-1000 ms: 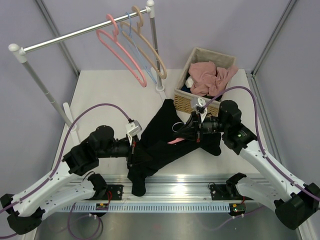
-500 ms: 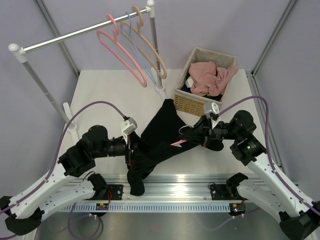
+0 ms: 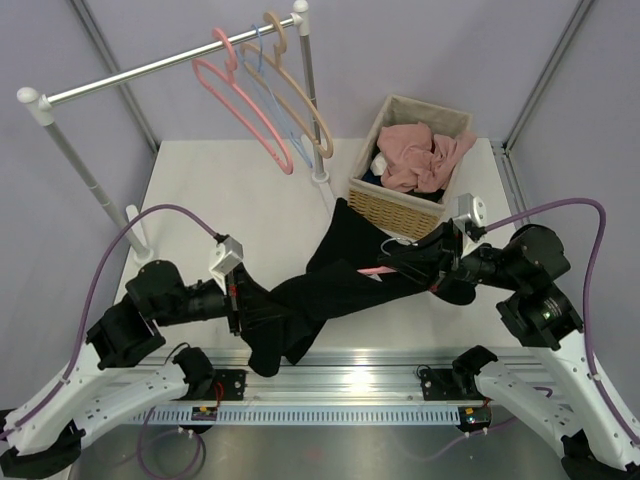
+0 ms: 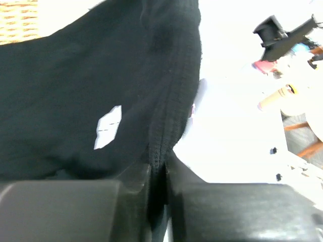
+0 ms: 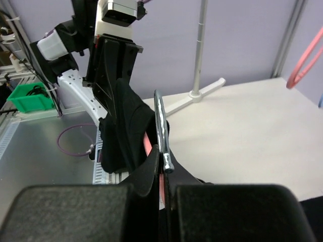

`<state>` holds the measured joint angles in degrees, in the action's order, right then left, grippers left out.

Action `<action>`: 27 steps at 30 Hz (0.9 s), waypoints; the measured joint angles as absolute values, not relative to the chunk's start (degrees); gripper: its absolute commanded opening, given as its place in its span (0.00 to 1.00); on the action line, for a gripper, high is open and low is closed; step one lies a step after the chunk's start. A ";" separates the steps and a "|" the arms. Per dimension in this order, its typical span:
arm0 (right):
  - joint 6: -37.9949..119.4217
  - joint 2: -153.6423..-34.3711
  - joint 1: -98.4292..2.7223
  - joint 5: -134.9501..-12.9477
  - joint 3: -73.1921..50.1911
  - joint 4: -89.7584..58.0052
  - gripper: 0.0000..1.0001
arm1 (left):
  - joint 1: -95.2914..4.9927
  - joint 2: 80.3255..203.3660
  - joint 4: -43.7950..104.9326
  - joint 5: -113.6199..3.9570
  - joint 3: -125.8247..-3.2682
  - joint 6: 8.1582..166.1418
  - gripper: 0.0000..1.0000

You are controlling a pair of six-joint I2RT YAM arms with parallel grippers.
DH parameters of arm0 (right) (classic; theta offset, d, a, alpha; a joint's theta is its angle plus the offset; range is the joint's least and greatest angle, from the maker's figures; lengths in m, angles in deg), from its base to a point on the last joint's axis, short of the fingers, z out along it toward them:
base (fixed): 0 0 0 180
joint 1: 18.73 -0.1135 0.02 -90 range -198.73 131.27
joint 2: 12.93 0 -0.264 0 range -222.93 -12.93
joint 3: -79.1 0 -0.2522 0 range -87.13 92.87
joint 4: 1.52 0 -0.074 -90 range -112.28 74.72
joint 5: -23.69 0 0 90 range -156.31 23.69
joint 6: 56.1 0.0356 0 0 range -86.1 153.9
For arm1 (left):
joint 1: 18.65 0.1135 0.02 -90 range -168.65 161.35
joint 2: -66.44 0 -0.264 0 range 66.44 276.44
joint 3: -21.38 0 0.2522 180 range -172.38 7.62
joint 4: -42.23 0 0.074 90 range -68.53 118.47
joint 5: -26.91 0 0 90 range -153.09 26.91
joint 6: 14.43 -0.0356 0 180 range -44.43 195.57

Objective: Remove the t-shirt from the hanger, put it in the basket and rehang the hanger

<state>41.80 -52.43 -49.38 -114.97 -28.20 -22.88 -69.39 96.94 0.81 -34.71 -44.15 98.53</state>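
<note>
Stretching from the left pincer (image 4: 158, 170) to the right pincer (image 5: 161, 175), the black t-shirt (image 3: 335, 285) spans the worktop (image 3: 220, 190). The left pincer is clamped on its ribbed edge. The right pincer is closed on the hanger (image 5: 160, 126) at the wire hook, with bunched cloth just beyond its fingertips.

A rail (image 3: 170, 64) stands at the far left of the white table (image 3: 230, 190). Three hangers (image 3: 243, 113), pink, blue and beige, hang on it. At the far right sits a basket (image 3: 375, 205) with a pink cloth (image 3: 425, 155) in it. A green box (image 5: 22, 96) sits off the table.
</note>
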 measured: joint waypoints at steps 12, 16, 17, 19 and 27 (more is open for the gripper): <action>39.37 -51.06 -49.71 -99.69 -26.95 -33.35 0.00 | -69.72 96.15 -7.78 -56.33 -47.18 101.04 0.00; 39.13 -48.69 -49.77 -96.31 -26.60 -34.48 0.00 | -69.96 92.79 -11.39 -67.26 -49.30 103.67 0.00; 39.16 -48.37 -49.84 -96.02 -26.60 -34.61 0.00 | -70.02 92.20 -11.68 -68.57 -49.43 104.21 0.00; 39.29 -48.00 -49.86 -95.63 -26.60 -34.72 0.00 | -70.24 91.13 -12.33 -70.97 -49.43 105.50 0.00; 40.82 -47.89 -50.26 -91.13 -26.60 -35.18 0.00 | -70.46 90.54 -13.25 -73.29 -48.91 107.62 0.00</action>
<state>40.82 -47.89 -50.26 -91.13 -26.60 -35.18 -70.46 90.54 -13.25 -73.29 -48.91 107.62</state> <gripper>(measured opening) 0.021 0.037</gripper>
